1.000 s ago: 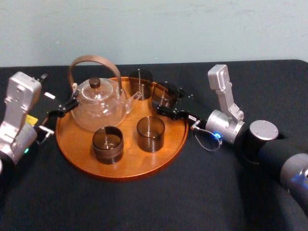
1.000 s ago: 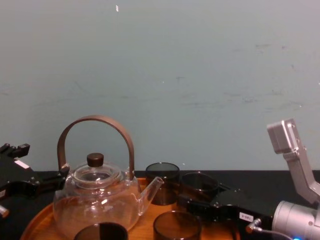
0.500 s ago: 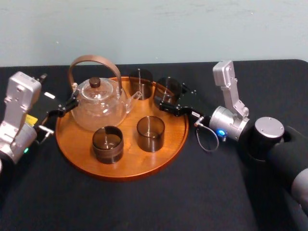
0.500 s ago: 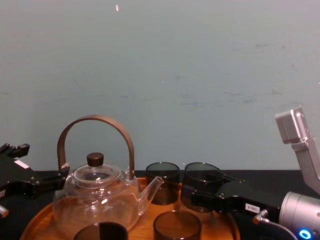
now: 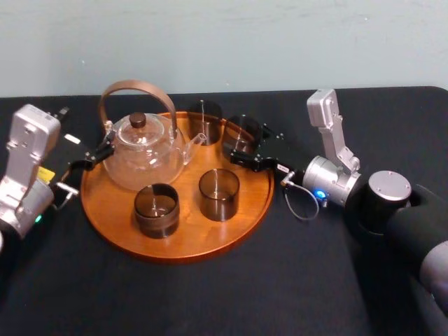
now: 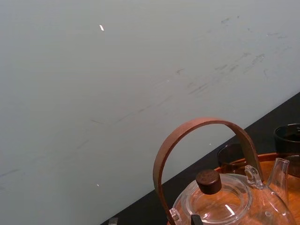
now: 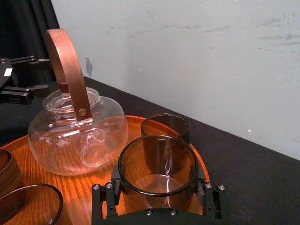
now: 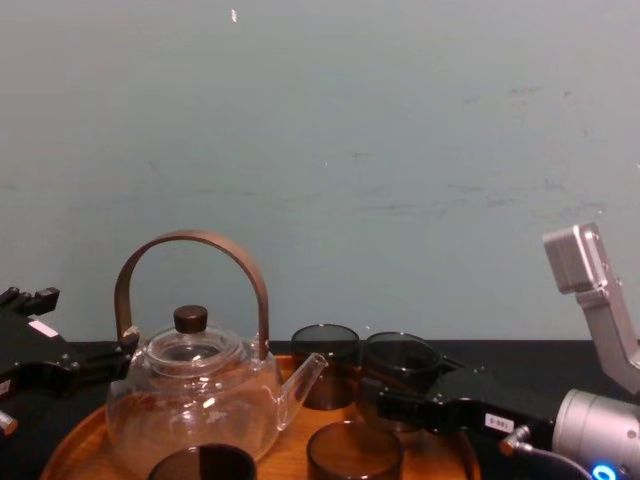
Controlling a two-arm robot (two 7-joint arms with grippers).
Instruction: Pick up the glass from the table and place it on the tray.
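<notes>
Altogether: 4 glasses, 1 teapot (image 5: 143,152), 1 tray (image 5: 189,238), 2 grippers, all on 1 black table (image 5: 210,301).
Held glass (image 7: 158,159): smoky, upright, clamped by the right gripper (image 7: 159,187) with 1 finger on each flank. It is over the tray's right rear part, just inside the rim. Whether its base touches the tray: cannot tell.
Rear glass (image 5: 205,114): standing on the tray, just beside the held glass and the teapot's spout.
Front-left glass (image 5: 157,210): on the tray, near its front.
Front-right glass (image 5: 219,194): on the tray, beside the front-left glass, apart from the right gripper.
Teapot: clear, brown arched handle, dark lid knob, on the tray's left rear.
Left gripper (image 5: 91,157): fingers spread wide, holding nothing, at the tray's left rim beside the teapot.
Crowding: rear glass and spout stand close to the held glass.
</notes>
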